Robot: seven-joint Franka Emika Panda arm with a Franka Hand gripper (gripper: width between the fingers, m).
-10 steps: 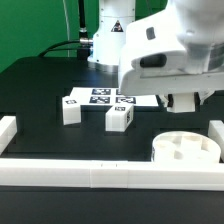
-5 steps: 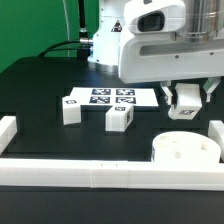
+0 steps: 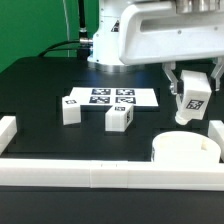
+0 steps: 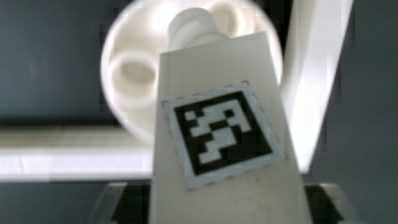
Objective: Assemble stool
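My gripper (image 3: pixel 191 95) is shut on a white stool leg (image 3: pixel 192 103) with a black-and-white tag and holds it in the air above the round white seat (image 3: pixel 187 150) at the front of the exterior view's right. In the wrist view the leg (image 4: pixel 222 120) fills the middle between the fingers (image 4: pixel 118 200), with the seat (image 4: pixel 151 75) and its round holes behind it. Two more white legs lie on the black table, one (image 3: pixel 71 109) toward the exterior view's left and one (image 3: pixel 121 116) in the middle.
The marker board (image 3: pixel 108 97) lies flat behind the two other legs. Long white bars (image 3: pixel 90 176) edge the table's front, with short bars at the left (image 3: pixel 8 130) and right (image 3: pixel 215 130) sides. The arm's white base (image 3: pixel 112 40) stands at the back.
The gripper has risen and moved toward the exterior view's right with the leg in it, now above the seat. The other legs and the seat have not moved.
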